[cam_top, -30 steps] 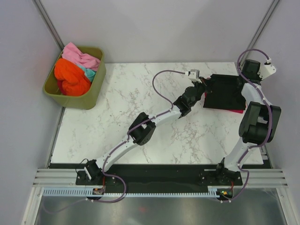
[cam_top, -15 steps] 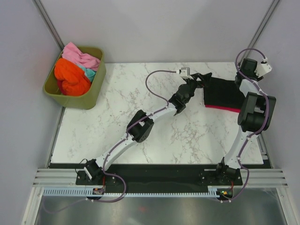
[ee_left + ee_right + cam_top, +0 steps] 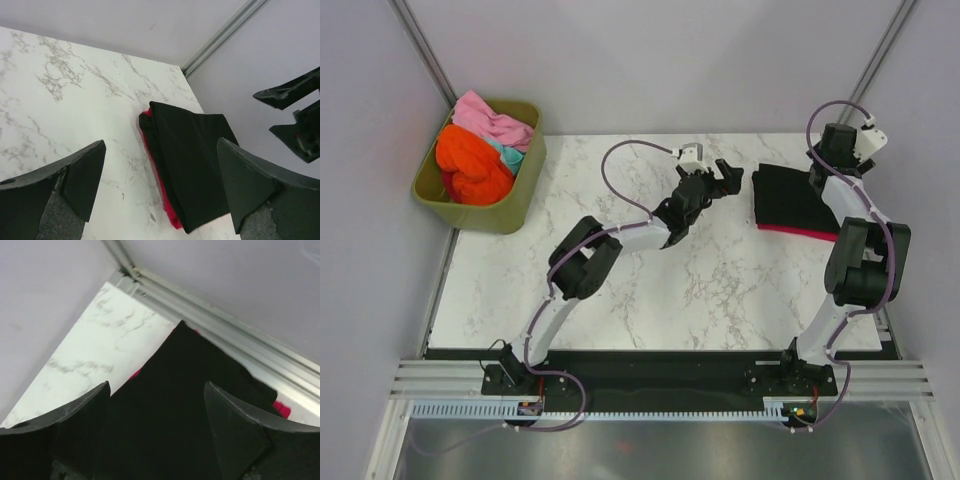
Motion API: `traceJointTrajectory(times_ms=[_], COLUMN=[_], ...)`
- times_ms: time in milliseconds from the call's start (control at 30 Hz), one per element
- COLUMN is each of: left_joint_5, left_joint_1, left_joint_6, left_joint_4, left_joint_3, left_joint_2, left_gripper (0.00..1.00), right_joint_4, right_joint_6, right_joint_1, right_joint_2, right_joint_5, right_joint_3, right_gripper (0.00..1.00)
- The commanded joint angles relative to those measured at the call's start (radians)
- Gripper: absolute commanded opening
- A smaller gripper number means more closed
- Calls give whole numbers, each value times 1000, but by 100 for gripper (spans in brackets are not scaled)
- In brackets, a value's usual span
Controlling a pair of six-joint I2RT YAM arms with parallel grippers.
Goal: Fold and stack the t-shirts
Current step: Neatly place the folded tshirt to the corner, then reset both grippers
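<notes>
A folded black t-shirt (image 3: 788, 196) lies flat on a crimson red t-shirt (image 3: 802, 232) at the back right of the marble table; only the red shirt's edge shows. My left gripper (image 3: 728, 175) is open, just left of the stack and apart from it. In the left wrist view the black shirt (image 3: 195, 160) and the red edge (image 3: 162, 197) lie beyond the left gripper's (image 3: 161, 141) spread fingers. My right gripper (image 3: 818, 178) hangs open over the stack's back right corner; the right wrist view shows the black shirt (image 3: 170, 410) below my right gripper (image 3: 156, 384), nothing held.
An olive-green tub (image 3: 525, 195) at the back left, off the table's edge, holds orange (image 3: 470, 170), pink (image 3: 495, 122) and teal (image 3: 512, 158) t-shirts. A metal rail (image 3: 220, 325) runs along the table just right of the stack. Walls close in the back and sides.
Both grippers opened and let go of the black shirt. The left gripper drew back to the left. The right gripper moved slightly to the left. The black shirt now lies flat on the red one.
</notes>
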Motion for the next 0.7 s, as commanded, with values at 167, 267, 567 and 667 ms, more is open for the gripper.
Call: traceJointTrajectory(times_ms=[167,267,567,667], left_joint_5=[173,223,235,172], left_joint_1=[168,213,324,357], left_joint_6=[-266,-315,-272,-237], left_joint_4=[-87,-102,-349,-420], left_joint_3=[-426,-569,-836,-917], left_joint_2=[-393,-481,-756,-879], left_gripper=[100,100,100,100], right_joint_4=[-33,-32,-90,-98], right_joint_6=[-73,-64,13,21], right_joint_1=[200,275,655,781], right_joint_2=[-188,-255,-350,-361], right_joint_5=[-6,-39,81,120], right_joint_3=[-170,-248,-400,-417], right_gripper=[96,98,98,98])
